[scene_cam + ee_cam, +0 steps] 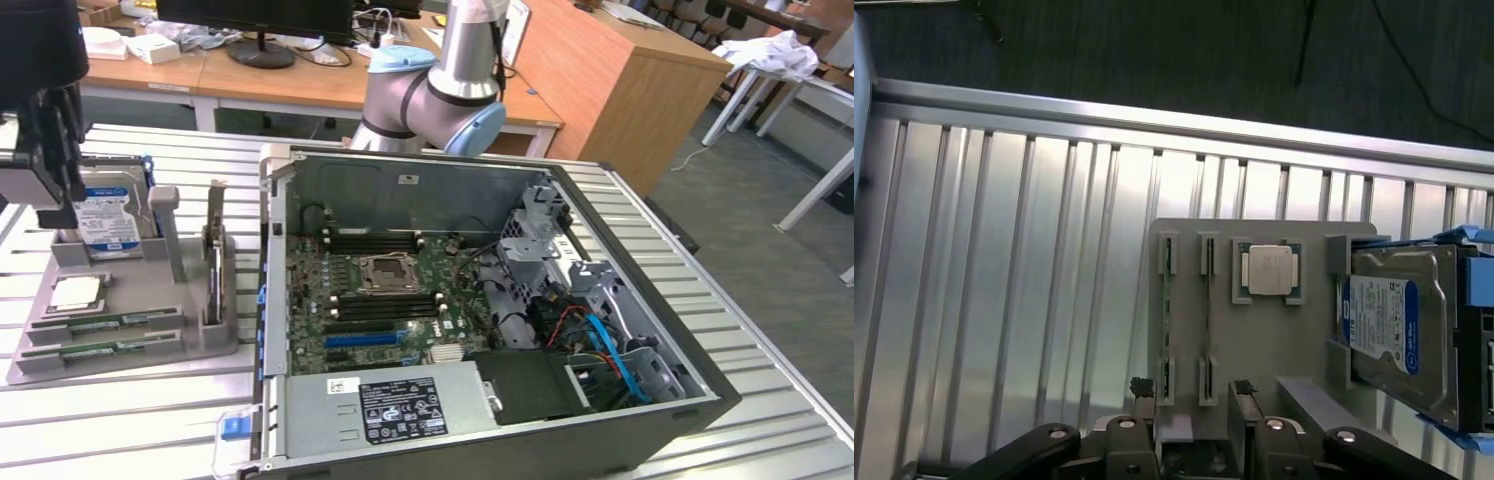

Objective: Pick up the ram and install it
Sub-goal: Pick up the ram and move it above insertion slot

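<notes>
Two ram sticks [104, 322] lie edge-up in the slots of a grey holder [147, 350] on the exterior view's left; they are thin green boards. In the wrist view the ram [1166, 320] runs along the holder [1254, 340], with the second stick [1206, 320] beside it. My gripper [54, 205] hangs high above the holder's ram end, away from the hard drive. It is open: its fingertips [1142, 388] stand apart well above the two sticks, with nothing between them.
The holder also carries a square silver CPU [1269, 270] and a blue-labelled hard drive [1389, 330]. An open computer case [694, 390] lies on the slatted metal table [134, 420], its motherboard [387, 290] showing black memory slots [387, 305]. The table's edge [1154, 120] is beyond the holder.
</notes>
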`<act>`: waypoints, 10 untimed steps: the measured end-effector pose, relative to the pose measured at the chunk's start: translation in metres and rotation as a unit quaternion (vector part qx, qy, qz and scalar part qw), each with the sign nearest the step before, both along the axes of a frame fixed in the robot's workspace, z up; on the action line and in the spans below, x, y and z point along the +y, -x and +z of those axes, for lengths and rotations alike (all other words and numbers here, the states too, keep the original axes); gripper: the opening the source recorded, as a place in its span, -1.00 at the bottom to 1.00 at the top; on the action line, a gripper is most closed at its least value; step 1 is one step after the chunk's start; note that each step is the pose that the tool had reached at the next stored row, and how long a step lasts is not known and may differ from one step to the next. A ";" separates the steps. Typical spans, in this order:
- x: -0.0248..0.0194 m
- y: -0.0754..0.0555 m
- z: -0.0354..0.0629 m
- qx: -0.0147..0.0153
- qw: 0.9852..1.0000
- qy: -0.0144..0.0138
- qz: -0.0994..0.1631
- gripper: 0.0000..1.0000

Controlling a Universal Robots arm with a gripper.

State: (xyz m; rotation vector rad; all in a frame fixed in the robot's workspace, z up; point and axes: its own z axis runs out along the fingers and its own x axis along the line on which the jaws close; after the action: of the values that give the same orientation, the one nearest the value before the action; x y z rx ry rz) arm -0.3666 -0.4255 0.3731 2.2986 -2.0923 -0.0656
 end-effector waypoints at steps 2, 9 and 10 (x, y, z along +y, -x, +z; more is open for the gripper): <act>-0.0007 0.000 -0.0033 -0.001 1.000 0.000 0.000 -0.17; -0.0057 0.000 -0.0152 -0.002 1.000 0.000 0.000 -0.17; -0.0063 -0.001 -0.0170 -0.002 1.000 0.000 0.000 -0.17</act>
State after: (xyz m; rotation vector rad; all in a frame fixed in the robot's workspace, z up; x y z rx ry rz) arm -0.3657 -0.4318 0.3561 2.3003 -2.0938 -0.0620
